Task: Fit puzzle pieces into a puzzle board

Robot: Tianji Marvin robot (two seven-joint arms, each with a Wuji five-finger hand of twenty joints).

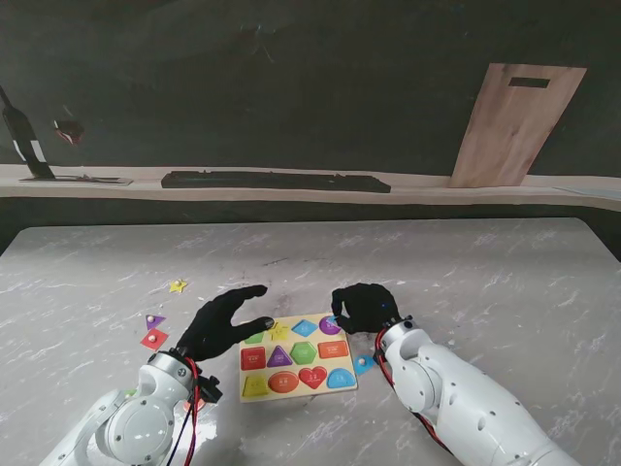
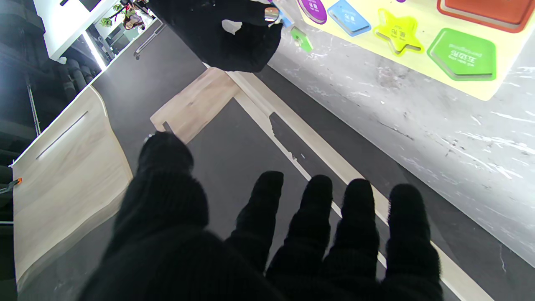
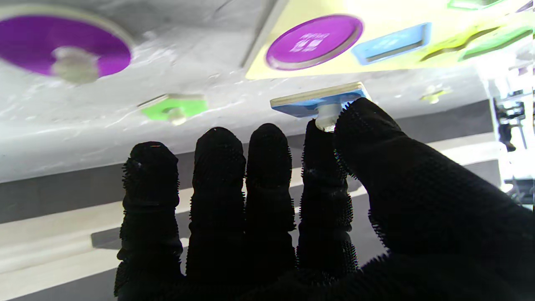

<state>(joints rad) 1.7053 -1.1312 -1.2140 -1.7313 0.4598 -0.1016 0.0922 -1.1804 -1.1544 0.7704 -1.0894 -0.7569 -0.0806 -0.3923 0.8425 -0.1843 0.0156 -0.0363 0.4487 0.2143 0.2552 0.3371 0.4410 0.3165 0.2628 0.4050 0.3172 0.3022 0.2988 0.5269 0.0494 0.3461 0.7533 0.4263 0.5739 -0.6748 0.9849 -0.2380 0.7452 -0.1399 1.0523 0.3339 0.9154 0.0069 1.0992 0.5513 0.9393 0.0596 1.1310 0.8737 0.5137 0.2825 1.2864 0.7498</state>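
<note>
The yellow puzzle board [image 1: 294, 392] lies near me between both arms, with coloured shapes in its recesses. My right hand [image 1: 366, 306] hovers at its far right corner, thumb and index finger [image 3: 324, 167] pinched on the white knob of a blue piece [image 3: 319, 100], which is held off the table beside the board's edge [image 3: 368, 14]. My left hand [image 1: 225, 320] hovers at the board's far left corner, fingers [image 2: 317, 209] spread and holding nothing. Its wrist view shows the board's green, star and blue recesses [image 2: 462, 54].
Loose pieces lie on the marble: a yellow star [image 1: 178, 285], a purple piece [image 1: 154, 320] and a red one [image 1: 153, 339] on the left, a blue one [image 1: 363, 365] right of the board, a purple disc [image 3: 62, 39] and a green piece [image 3: 174, 106]. A dark strip and a leaning wooden board [image 1: 514, 126] are behind.
</note>
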